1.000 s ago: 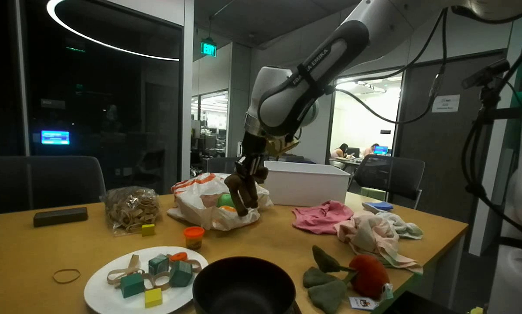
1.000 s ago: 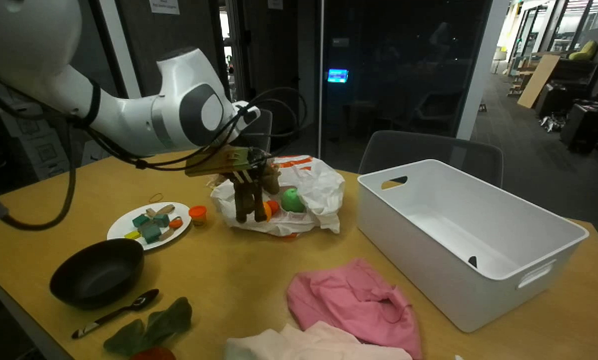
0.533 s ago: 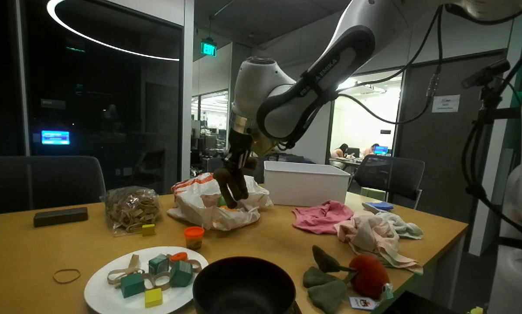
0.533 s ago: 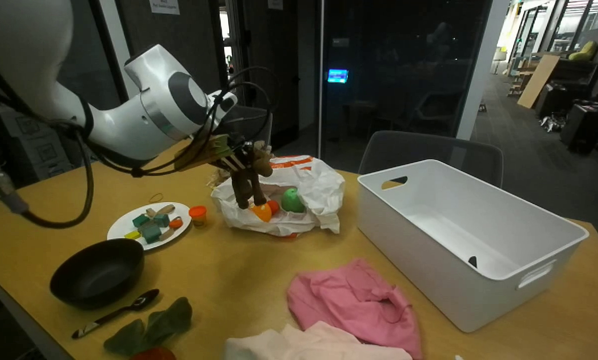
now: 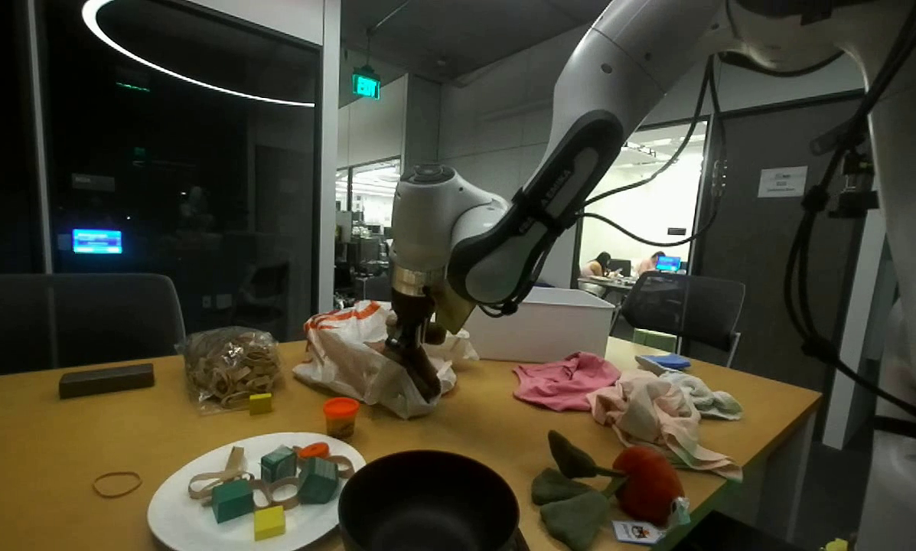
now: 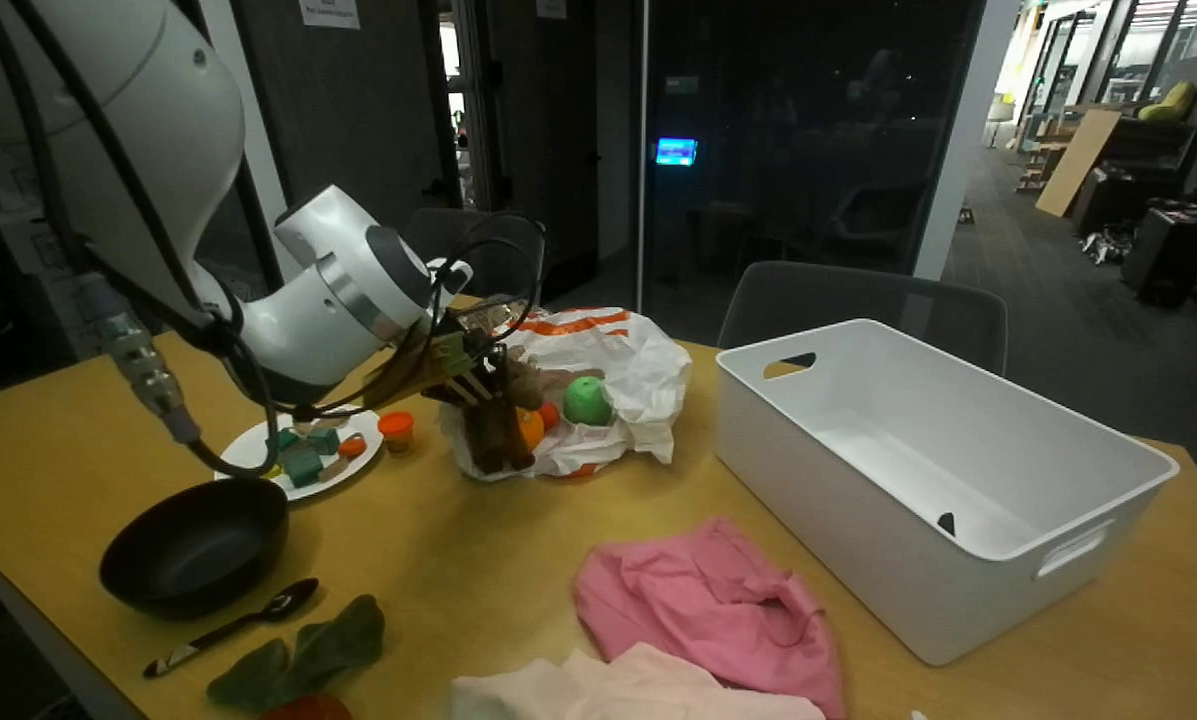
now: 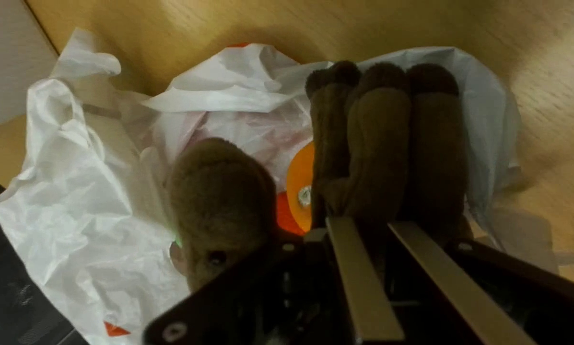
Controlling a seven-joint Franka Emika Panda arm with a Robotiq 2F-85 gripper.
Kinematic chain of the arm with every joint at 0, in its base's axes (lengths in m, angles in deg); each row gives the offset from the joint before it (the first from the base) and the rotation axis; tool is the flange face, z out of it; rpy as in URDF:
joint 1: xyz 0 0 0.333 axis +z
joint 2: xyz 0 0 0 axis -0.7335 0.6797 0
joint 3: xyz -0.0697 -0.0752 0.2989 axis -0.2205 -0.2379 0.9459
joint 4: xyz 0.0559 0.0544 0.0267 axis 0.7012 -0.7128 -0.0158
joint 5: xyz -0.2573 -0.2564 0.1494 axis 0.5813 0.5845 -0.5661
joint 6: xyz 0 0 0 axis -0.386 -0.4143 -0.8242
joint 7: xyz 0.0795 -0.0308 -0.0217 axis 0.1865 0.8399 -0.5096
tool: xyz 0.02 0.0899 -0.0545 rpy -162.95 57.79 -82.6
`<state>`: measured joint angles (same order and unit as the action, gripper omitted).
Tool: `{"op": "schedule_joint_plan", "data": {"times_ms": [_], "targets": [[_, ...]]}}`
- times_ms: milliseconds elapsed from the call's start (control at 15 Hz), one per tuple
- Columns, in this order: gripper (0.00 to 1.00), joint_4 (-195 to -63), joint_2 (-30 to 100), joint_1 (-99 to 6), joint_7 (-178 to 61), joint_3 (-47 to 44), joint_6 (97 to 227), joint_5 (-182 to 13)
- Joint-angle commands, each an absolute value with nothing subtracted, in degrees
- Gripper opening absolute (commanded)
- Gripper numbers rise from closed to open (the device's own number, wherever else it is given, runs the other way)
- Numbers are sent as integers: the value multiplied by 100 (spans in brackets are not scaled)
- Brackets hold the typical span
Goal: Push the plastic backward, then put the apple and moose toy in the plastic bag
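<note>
in an exterior view, a dark block lies well left of the plastic bag, where a broad stretch of table also shows. a plate stands in front and left of the bag, an orange-lidded tub between them. behind and above the bag, a green sign reads "exit". in the bag's mouth rest a green fruit and an orange fruit. the gripper is clenched around the moose toy at the bag's rim, legs hanging down; whether they touch the plastic i cannot tell. on the arm, above and right of the bag, "emika" is readable. a white box stands just right of the bag. a strip of wood separates the bag from a pink cloth farther right; the table's right edge lies well beyond. at front right, the tag on a red plush is too small to read.
</note>
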<state>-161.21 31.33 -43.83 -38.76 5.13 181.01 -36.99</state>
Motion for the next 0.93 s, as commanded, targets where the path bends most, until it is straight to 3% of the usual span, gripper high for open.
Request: {"op": "schedule_joint_plan", "data": {"times_ms": [0,867], "targets": [[12,-15826,3427,-4425,-4285,534,18040,-3736],[17,-14010,4308,-4417,-8880,771,15354,-6107]]}}
